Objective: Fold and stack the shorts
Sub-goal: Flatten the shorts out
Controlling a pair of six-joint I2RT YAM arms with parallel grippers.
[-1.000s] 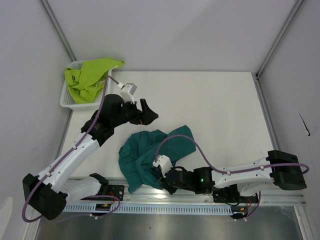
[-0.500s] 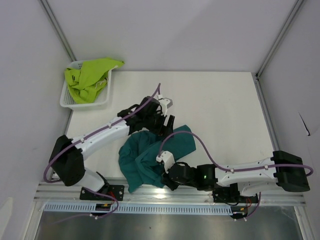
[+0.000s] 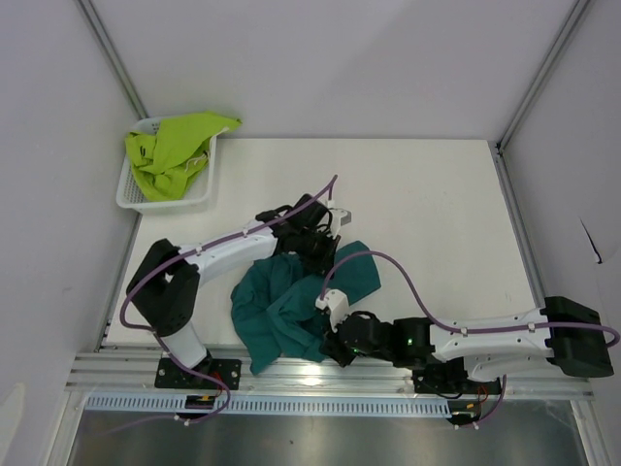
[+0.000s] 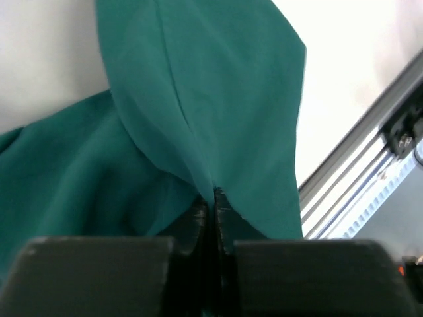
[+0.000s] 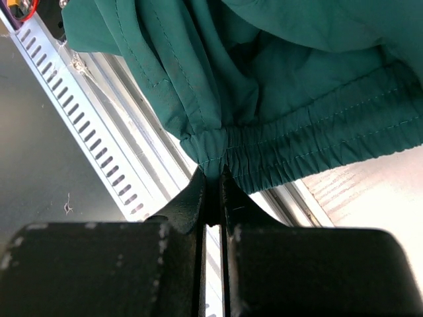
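Dark teal green soft-fabric shorts (image 3: 281,311) lie crumpled on the white table (image 3: 437,214), toward its near edge and between the two arms. Their lower hem reaches the aluminium rail (image 3: 116,367).

Left gripper (image 4: 213,198): fingers (image 4: 198,218) pressed together, pinching a raised fold of the teal fabric. The cloth climbs from the pinch in a smooth peaked flap with one seam running down into the jaws. More teal cloth lies to the left, beneath the flap.

Right gripper (image 5: 211,178): fingers (image 5: 192,198) closed on the gathered elastic waistband of the same shorts, at its lower stitched edge. The waistband touches both fingertips and spreads away to the right, above bare table.

View differences:
- Top view places the left grip at the far upper edge of the teal heap and the right grip at its near right edge, well apart. The fingertips themselves are hidden there by arm and cloth.
- Only the wrist views show the pinches; the right one also shows the slotted rail directly below the waistband.
- Only the top view shows the bright lime yellow-green shorts (image 3: 175,146), heaped in the white mesh basket (image 3: 131,199) at the far left corner and spilling over its rim, well apart from both grippers.
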